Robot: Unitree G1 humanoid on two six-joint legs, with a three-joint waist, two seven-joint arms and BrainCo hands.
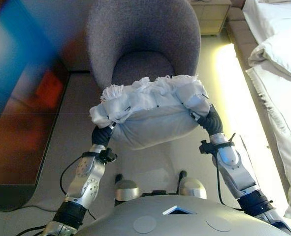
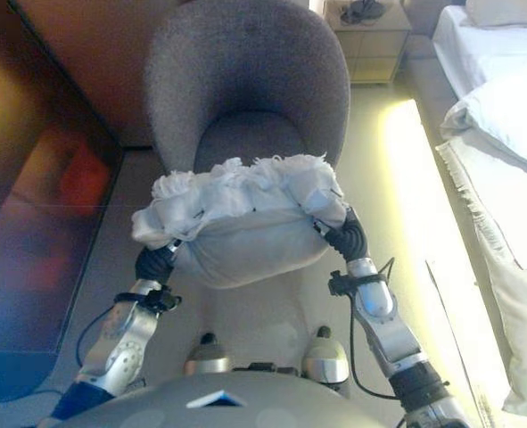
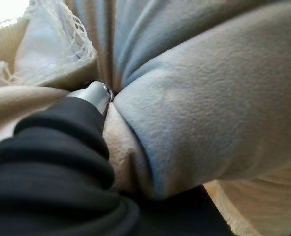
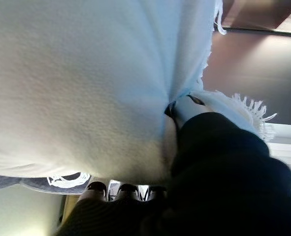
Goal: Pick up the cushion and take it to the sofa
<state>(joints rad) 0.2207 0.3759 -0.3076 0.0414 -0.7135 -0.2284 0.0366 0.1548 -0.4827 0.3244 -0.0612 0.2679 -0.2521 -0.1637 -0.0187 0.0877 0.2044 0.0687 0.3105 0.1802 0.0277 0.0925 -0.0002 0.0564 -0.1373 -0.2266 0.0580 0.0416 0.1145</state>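
I hold a pale grey cushion with a white fringed edge up in the air between both hands, in front of the grey armchair. My left hand grips its left end; in the left wrist view a silver digit digs into a fold of the cushion. My right hand grips the right end; in the right wrist view the thumb pinches the fabric and the fingers curl under the cushion. Part of both hands is hidden by the cushion.
The round-backed armchair stands straight ahead, its seat just beyond the cushion. A bed with white bedding runs along the right. A small wooden nightstand is at the back right. A dark glossy panel lines the left side.
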